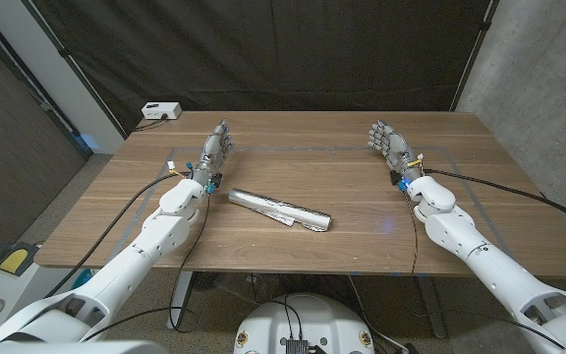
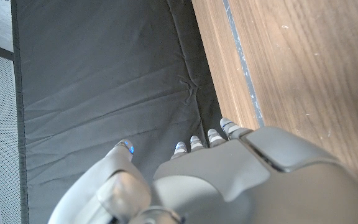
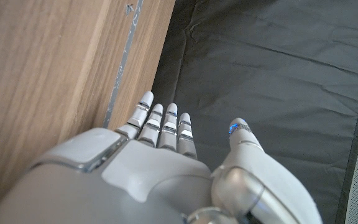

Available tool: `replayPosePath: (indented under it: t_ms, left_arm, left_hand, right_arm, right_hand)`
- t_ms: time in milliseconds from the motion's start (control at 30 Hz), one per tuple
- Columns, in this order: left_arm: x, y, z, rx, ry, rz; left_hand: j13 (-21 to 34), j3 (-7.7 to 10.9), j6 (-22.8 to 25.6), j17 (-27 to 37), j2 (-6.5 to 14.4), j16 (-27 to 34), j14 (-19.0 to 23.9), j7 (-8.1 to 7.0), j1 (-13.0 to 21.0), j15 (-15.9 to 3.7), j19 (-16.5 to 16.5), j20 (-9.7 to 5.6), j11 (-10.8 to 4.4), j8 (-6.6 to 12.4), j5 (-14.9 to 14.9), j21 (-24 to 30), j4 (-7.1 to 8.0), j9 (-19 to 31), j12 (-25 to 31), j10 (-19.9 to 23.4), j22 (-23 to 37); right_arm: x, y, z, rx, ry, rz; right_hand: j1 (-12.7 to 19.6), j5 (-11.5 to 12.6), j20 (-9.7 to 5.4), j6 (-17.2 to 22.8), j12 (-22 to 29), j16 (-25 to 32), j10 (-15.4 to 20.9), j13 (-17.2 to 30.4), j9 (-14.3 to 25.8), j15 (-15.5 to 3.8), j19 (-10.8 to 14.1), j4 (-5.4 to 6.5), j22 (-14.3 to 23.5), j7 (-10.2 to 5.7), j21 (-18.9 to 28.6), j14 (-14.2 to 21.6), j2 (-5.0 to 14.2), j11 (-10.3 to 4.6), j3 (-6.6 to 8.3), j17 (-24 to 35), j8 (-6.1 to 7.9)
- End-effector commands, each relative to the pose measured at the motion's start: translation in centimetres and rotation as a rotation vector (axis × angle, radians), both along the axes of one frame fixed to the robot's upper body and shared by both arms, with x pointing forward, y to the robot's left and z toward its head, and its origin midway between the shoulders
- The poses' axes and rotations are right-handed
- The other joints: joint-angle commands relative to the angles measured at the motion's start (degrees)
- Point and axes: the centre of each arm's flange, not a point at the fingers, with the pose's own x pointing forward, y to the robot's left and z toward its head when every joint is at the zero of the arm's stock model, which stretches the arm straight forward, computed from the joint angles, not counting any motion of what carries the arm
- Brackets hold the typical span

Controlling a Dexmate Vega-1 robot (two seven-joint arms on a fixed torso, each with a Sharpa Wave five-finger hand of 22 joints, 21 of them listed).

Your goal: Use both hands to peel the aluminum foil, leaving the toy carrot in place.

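While both the left hand (image 1: 216, 150) and right hand (image 1: 390, 144) wait with fingers spread and holding nothing, well apart from the foil roll (image 1: 279, 209) on the tabletop (image 1: 362, 246), peeling seems not yet begun; next both must reach its ends.

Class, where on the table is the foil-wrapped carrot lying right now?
In the head view, the foil-wrapped carrot lies near the table's middle, between both hands, nearer the left hand.
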Motion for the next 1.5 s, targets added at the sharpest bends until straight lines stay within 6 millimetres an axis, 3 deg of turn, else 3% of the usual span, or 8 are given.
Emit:
replayPosePath:
  t_ms: [33, 333, 433, 467, 533, 600, 667, 1500]
  left_arm:
    - [0.0, -0.1, 0.1, 0.002, -0.004, -0.001]
    - [0.0, 0.0, 0.1, -0.001, -0.010, 0.014]
    - [-0.2, 0.0, 0.3, -0.009, -0.024, 0.076]
    - [-0.2, 0.0, 0.4, -0.005, -0.039, 0.067]
    - [-0.1, 0.0, 0.5, 0.014, -0.049, 0.042]
    - [0.0, 0.1, 0.5, 0.019, -0.059, 0.040]
    - [0.0, 0.1, 0.6, 0.017, -0.060, 0.040]
    - [0.1, 0.1, 0.5, 0.023, -0.044, 0.012]
  left_hand:
    - [0.3, 0.35, -3.9, 0.3, 0.1, 0.2, -8.5, -0.32, 0.5, -6.14, -0.5, -1.56, -0.21, 0.33, 0.3, 0.3, -0.01, 0.1, 0.3, -2.0, 0.2]
    - [0.3, 0.97, -0.4, 0.1, 1.1, 0.7, -6.2, -1.25, 1.6, -3.89, 0.4, 0.05, -0.32, 1.55, 0.5, 0.5, -0.69, 0.2, 0.4, -1.3, 0.2]
    - [2.9, 13.96, 27.3, 1.9, 6.0, 4.9, 18.1, 10.11, 16.3, 4.34, 12.5, 5.70, 9.04, 11.97, -0.3, 4.9, -9.30, 2.9, 9.1, 24.2, 1.1]
    - [3.4, 15.31, 29.4, 2.3, 5.9, 5.4, 20.6, 10.45, 17.4, 4.20, 14.1, 5.66, 8.41, 13.25, -0.3, 5.8, -10.14, 3.3, 10.4, 26.7, 1.4]
    - [4.0, 15.24, 23.1, 3.0, 4.2, 3.9, 18.7, 7.96, 17.1, 4.46, 13.7, 5.64, 8.21, 11.14, -0.9, 6.3, -10.48, 3.5, 9.6, 23.5, 1.9]
    - [3.4, 9.10, 6.4, 3.7, -0.7, 0.5, 10.1, 0.48, 8.8, 3.41, 9.7, 6.45, 7.11, 3.02, -1.3, 6.3, -6.50, 1.9, 4.2, 11.1, 2.6]
    - [2.7, 7.13, 2.9, 3.3, -2.1, 0.1, 5.9, -1.51, 6.4, 2.71, 7.0, 6.38, 5.45, 1.23, -1.1, 5.6, -5.31, 1.4, 1.9, 7.1, 2.5]
    - [2.1, 6.02, 1.4, 2.5, -2.4, 0.4, 3.3, -2.76, 5.0, 1.04, 6.1, 6.90, 5.01, 0.78, -0.8, 5.3, -4.52, 1.0, 1.1, 5.6, 2.2]
  right_arm:
    - [0.0, -0.1, -0.1, 0.011, 0.000, 0.001]
    - [-0.1, -0.1, 0.0, 0.008, -0.004, -0.009]
    - [-0.3, 0.0, -0.1, 0.005, -0.001, -0.043]
    - [-0.3, 0.0, -0.1, 0.000, -0.004, -0.043]
    - [-0.3, -0.1, -0.1, -0.014, -0.006, -0.033]
    - [-0.2, -0.1, -0.1, -0.021, -0.009, -0.026]
    - [-0.2, 0.0, -0.1, -0.028, -0.016, -0.025]
    - [-2.1, 0.7, 1.0, -0.127, -0.048, -0.110]
  right_hand:
    - [0.5, 0.2, 0.15, 0.4, 0.3, 0.2, 0.5, 0.2, 0.1, -0.11, -0.3, 0.02, 0.1, 0.07, 0.3, 0.5, -0.07, 0.04, 0.32, 0.3, 0.23]
    - [0.6, 0.3, 0.20, 0.3, 0.3, 0.2, 0.5, 0.2, 0.1, 0.03, -0.2, -0.20, 0.1, -0.09, 0.0, 0.6, 0.02, 0.02, 0.28, 0.2, 0.18]
    - [3.8, 2.6, 2.00, 7.2, 4.4, 3.1, 12.3, 1.3, 0.7, 1.74, 6.7, -2.38, 0.6, 1.11, 0.5, 12.2, 2.02, 3.09, 4.10, 0.9, 1.86]
    - [4.4, 3.3, 2.08, 8.5, 5.6, 4.0, 14.9, 1.9, 0.9, 1.37, 7.6, -2.66, 0.7, 1.27, 0.7, 15.5, 2.19, 3.19, 5.23, 1.2, 2.19]
    - [5.0, 4.0, 1.98, 7.2, 4.8, 2.8, 12.8, 2.2, 0.9, 1.00, 7.8, -3.18, 0.6, 1.03, 0.4, 13.8, 1.37, 2.88, 6.11, 1.3, 1.39]
    - [3.6, 3.9, 2.47, 2.7, 1.8, 0.8, 6.3, 1.7, 0.7, 1.32, 5.6, -2.67, 0.6, -0.43, -1.2, 9.7, -0.91, 1.63, 5.63, 1.5, -0.07]
    - [2.8, 3.3, 2.52, 1.2, 0.9, 0.0, 4.2, 1.4, 0.6, 1.12, 4.7, -2.57, 0.5, -0.39, -2.0, 7.0, -2.18, 0.94, 4.95, 1.3, -0.19]
    - [3.2, 2.4, 2.60, 2.3, 1.2, 0.3, 5.1, 1.0, 0.5, 1.87, 4.5, -2.83, 0.5, -0.63, -3.0, 6.2, -2.44, 1.03, 4.33, 0.9, 0.62]
